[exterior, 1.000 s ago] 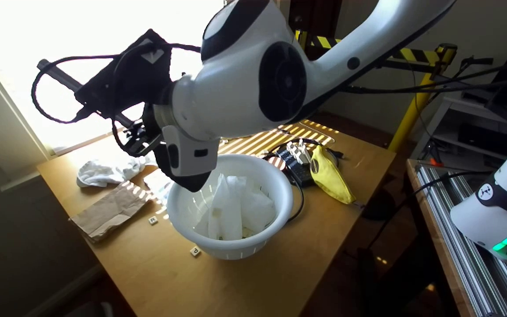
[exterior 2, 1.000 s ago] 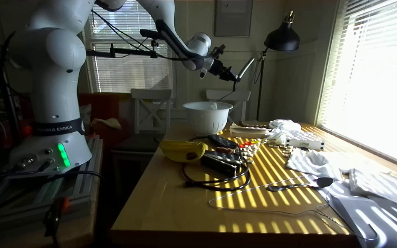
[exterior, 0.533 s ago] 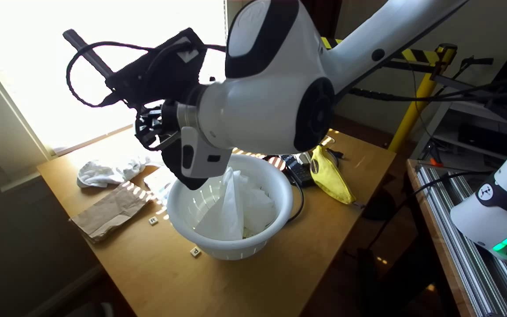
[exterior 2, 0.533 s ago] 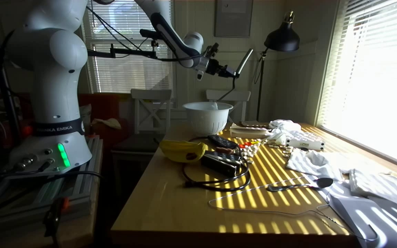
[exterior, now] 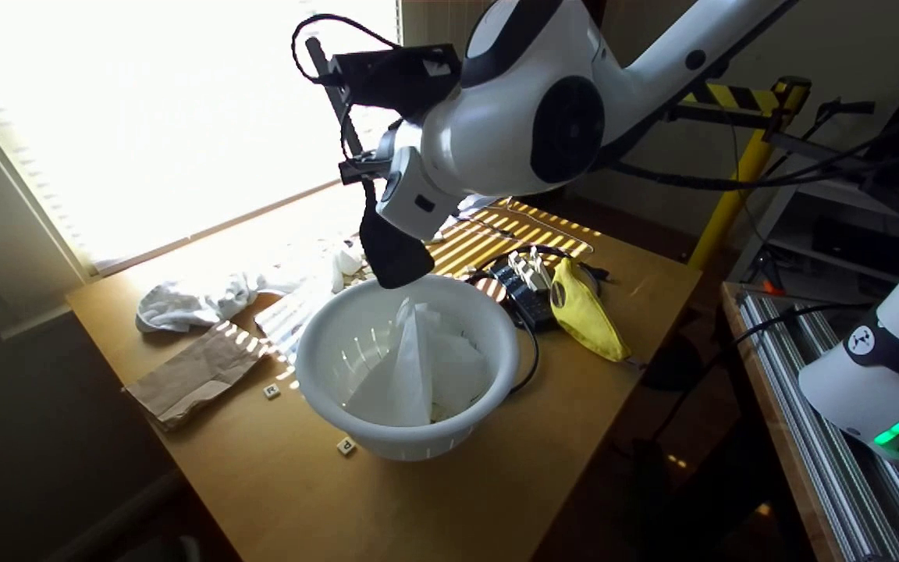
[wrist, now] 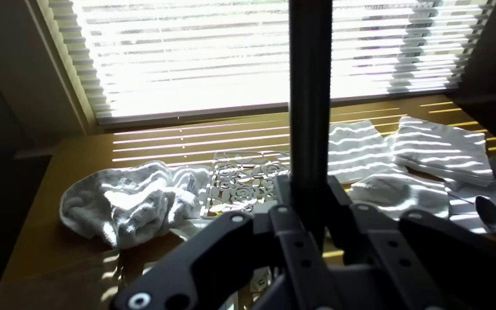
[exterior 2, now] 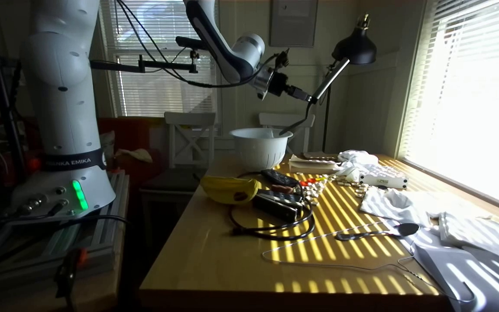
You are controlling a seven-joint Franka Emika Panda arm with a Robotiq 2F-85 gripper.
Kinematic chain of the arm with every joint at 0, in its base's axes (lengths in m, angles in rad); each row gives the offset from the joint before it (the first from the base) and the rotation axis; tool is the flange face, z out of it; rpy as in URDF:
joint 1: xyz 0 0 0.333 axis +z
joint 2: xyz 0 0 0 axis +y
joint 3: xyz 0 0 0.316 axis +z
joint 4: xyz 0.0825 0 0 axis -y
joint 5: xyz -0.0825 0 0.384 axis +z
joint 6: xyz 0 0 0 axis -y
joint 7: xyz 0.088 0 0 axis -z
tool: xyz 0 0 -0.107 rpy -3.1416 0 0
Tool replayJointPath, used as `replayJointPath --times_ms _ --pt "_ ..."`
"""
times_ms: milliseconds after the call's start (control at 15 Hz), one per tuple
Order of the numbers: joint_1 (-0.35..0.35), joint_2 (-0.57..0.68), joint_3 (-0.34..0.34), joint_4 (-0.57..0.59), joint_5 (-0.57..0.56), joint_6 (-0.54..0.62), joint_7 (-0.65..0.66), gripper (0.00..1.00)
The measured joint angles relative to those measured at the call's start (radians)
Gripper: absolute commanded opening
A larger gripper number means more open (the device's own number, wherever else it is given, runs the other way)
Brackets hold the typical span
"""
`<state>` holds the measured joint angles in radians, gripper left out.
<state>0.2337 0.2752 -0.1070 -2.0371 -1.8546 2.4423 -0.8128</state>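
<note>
Utensil [exterior: 371, 215] with a black head [exterior: 396, 256] sits clamped in the gripper [exterior: 357, 167] in an exterior view, its handle [exterior: 316, 55] pointing to eleven o'clock and its head to five, over the far rim of a white colander [exterior: 410, 443]. White sheets [exterior: 412, 378] stand inside the colander; a yellow pouch [exterior: 588, 316] lies between two and three o'clock of it, brown paper [exterior: 196, 375] at nine, a letter tile [exterior: 346, 446] at seven.

In an exterior view, the silver handle [exterior 2: 331, 81] slants between one and two o'clock from the gripper, its end overlapping a black lamp [exterior 2: 355, 47]; the head hangs at seven by the colander's rim, and contact cannot be told. A spoon [exterior 2: 407, 229] lies at five o'clock.

In the wrist view, the fingers [wrist: 294, 247] press the handle from three and nine o'clock. A white towel [wrist: 131, 202] lies at nine, an openwork panel [wrist: 244, 191] nearer, bright blinds [wrist: 196, 56] at twelve.
</note>
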Motion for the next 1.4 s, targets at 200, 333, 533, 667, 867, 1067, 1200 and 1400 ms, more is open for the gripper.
replayJointPath --times_ms 200,333,533,667,867,1067,1200,1400 --pt "-0.094 -0.016 0.028 -0.063 0.004 0.001 0.136 0.06" --pt "-0.141 -0.013 0.033 -0.098 0.013 0.002 0.221 0.06" --pt "-0.196 0.004 0.035 -0.130 0.070 0.006 0.320 0.06" --pt "-0.225 0.017 0.037 -0.143 0.118 0.018 0.377 0.06" --pt "-0.266 0.049 0.037 -0.147 0.194 0.045 0.454 0.06" --pt "-0.297 0.091 0.038 -0.144 0.241 0.079 0.512 0.22" --pt "-0.297 0.094 0.039 -0.144 0.241 0.078 0.512 0.22" --pt "-0.297 0.094 0.042 -0.144 0.241 0.081 0.510 0.06"
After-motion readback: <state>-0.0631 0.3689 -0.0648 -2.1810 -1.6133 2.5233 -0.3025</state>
